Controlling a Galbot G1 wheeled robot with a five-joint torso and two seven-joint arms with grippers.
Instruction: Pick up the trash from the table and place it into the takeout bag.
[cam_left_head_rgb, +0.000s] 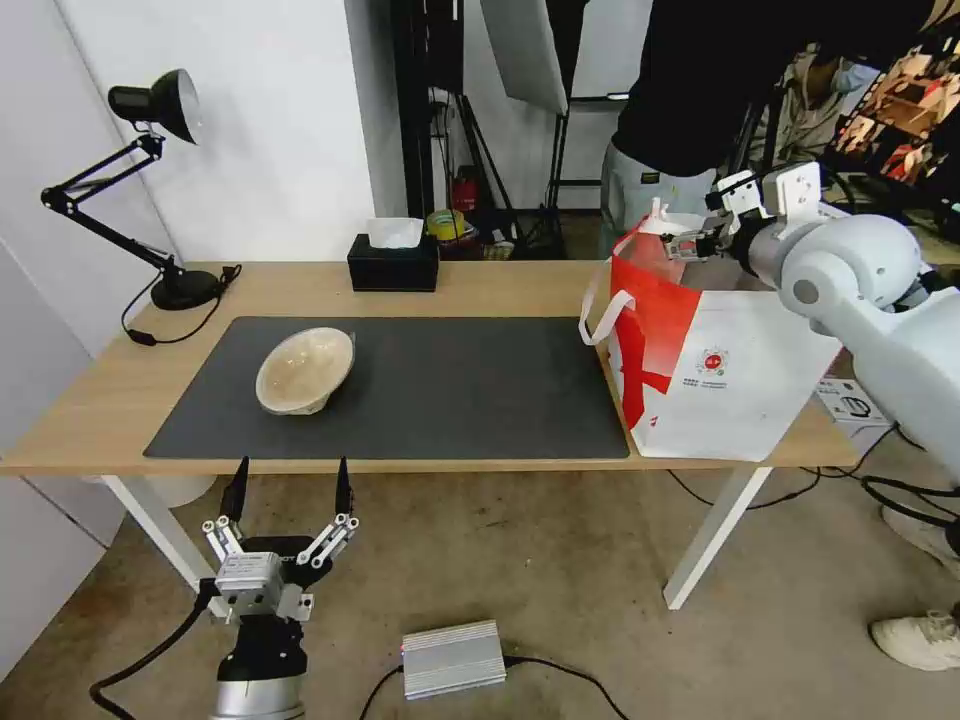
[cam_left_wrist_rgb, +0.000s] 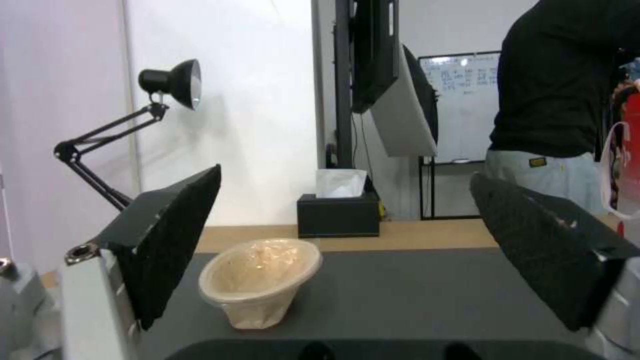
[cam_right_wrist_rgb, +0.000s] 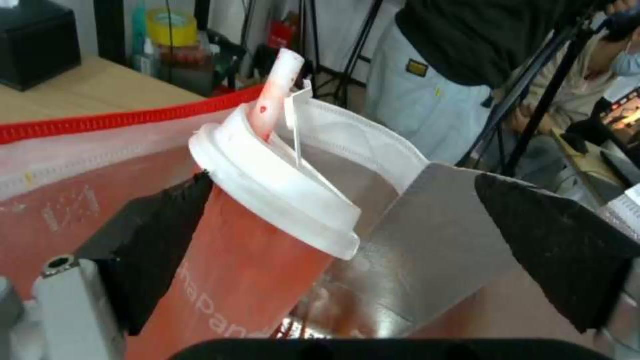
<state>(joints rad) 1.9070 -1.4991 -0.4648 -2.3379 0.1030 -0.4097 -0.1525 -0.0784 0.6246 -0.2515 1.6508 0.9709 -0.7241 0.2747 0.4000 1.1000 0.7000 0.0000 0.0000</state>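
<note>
A light-wood bench (cam_left_head_rgb: 500, 290) with white legs is seen across the middle of the head view, in front of a white wall, and a dark grey mat (cam_left_head_rgb: 450, 390) is laid on it. A beige bowl (cam_left_head_rgb: 305, 370) is found left of centre on the mat, standing on its base with its mouth turned up. A black lamp (cam_left_head_rgb: 150, 180) is placed at the bench's upper left and a black tissue box (cam_left_head_rgb: 393, 262) at its far edge.

The bag (cam_left_head_rgb: 720, 370), red and white, is set upright at the right end of the bench, partly off the mat. The right tool (cam_left_head_rgb: 700, 240) is held at the bag's mouth. In the right wrist view its fingers (cam_right_wrist_rgb: 153, 240) are spread wide; a red cup (cam_right_wrist_rgb: 260, 260) with a white lid and straw is seen tilted inside the foil-lined bag, touching one finger only and not clamped.

The left tool (cam_left_head_rgb: 290, 480) is seen at the lower left, below the bench's near edge, in front of the bowl and apart from it. Its fingers (cam_left_wrist_rgb: 173, 235) are wide open and nothing is held.
</note>
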